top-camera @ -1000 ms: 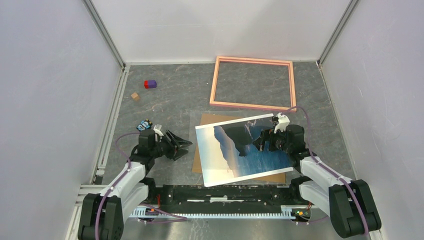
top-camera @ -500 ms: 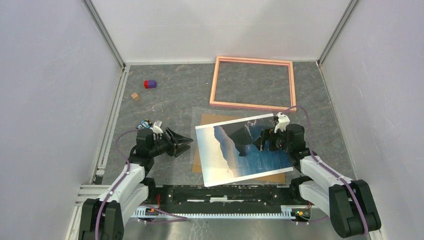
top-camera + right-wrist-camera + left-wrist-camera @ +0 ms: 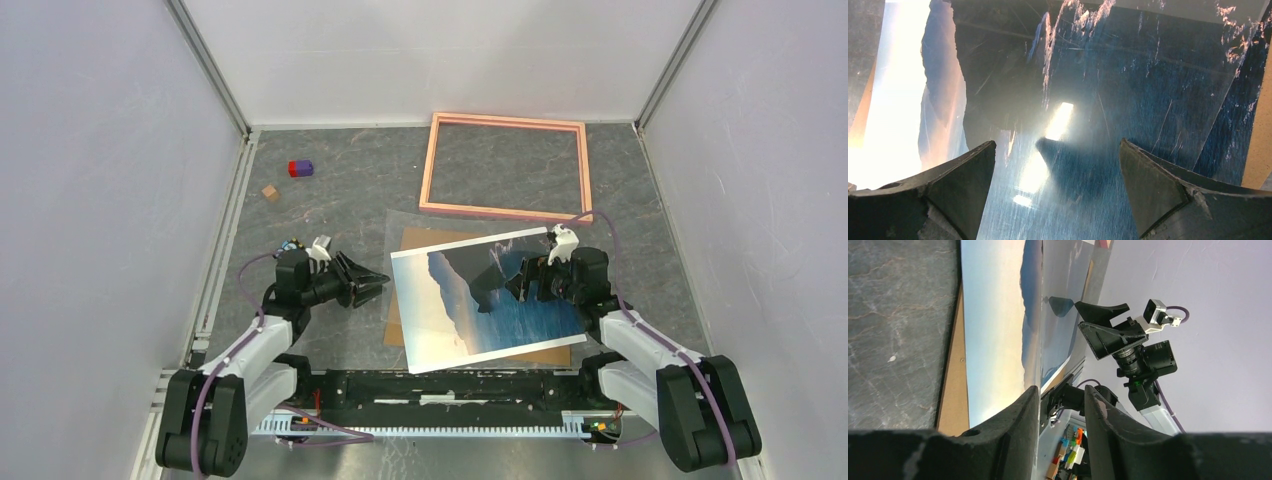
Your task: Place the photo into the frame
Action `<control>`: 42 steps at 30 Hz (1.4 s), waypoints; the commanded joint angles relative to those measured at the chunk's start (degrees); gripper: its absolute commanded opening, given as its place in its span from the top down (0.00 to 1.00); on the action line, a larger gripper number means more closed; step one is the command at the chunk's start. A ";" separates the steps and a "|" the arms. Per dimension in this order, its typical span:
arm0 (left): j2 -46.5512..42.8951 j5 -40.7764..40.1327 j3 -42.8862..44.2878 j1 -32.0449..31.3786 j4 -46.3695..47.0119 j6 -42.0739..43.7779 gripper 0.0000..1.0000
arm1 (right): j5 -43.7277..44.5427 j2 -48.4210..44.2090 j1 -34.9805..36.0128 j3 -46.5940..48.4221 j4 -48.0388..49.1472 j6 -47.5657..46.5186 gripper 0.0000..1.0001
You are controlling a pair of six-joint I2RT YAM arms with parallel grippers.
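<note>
Photo (image 3: 440,312) covers brown board (image 3: 394,325), frame (image 3: 430,165) apart; right claw (image 3: 1057,144) spread above, left claw (image 3: 1061,389) closing beside.

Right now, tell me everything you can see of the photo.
The photo is a glossy rectangular print, white-bordered: dark cliffs, blue sea, pale sky. It lies face up, skewed, over the brown backing board, apart from the frame. The open right gripper is above its sea part; the left gripper points at its left edge. Contact cannot be told.
</note>
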 commanded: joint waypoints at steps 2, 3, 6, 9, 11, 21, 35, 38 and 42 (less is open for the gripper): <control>1.86 1.12 4.69 -1.48 1.47 3.05 0.56 | -1.44 0.54 -0.14 0.58 -1.96 0.56 0.02; 2.57 0.80 5.21 -2.15 1.42 3.42 0.57 | -1.56 0.37 -0.13 0.70 -2.13 0.55 0.02; 4.70 -1.58 7.65 -5.00 -0.74 5.80 0.62 | -1.75 0.18 -0.12 1.01 -2.78 0.34 0.02; 6.16 -4.90 11.06 -7.73 -7.16 11.06 0.69 | -2.10 0.02 -0.12 1.63 -3.92 -0.19 0.02; 6.69 -7.47 13.72 -8.26 -12.06 14.87 0.73 | -2.10 -0.54 -0.09 2.14 -5.11 -0.68 0.02; 7.08 -14.54 21.27 -8.50 -26.87 25.74 0.98 | 1.48 -4.91 -0.13 5.79 -11.11 -2.24 0.02; 1.09 -9.16 33.46 -8.41 -37.30 31.43 0.98 | 9.46 -10.83 -0.19 16.90 -27.66 -2.82 0.02; -0.35 -9.78 34.73 -8.40 -38.61 30.05 0.98 | 8.51 -11.80 -0.24 18.71 -29.72 -2.42 0.02; -1.27 -12.97 39.17 -8.36 -42.36 31.28 0.98 | 4.58 -11.07 -0.17 19.38 -28.47 -0.33 0.02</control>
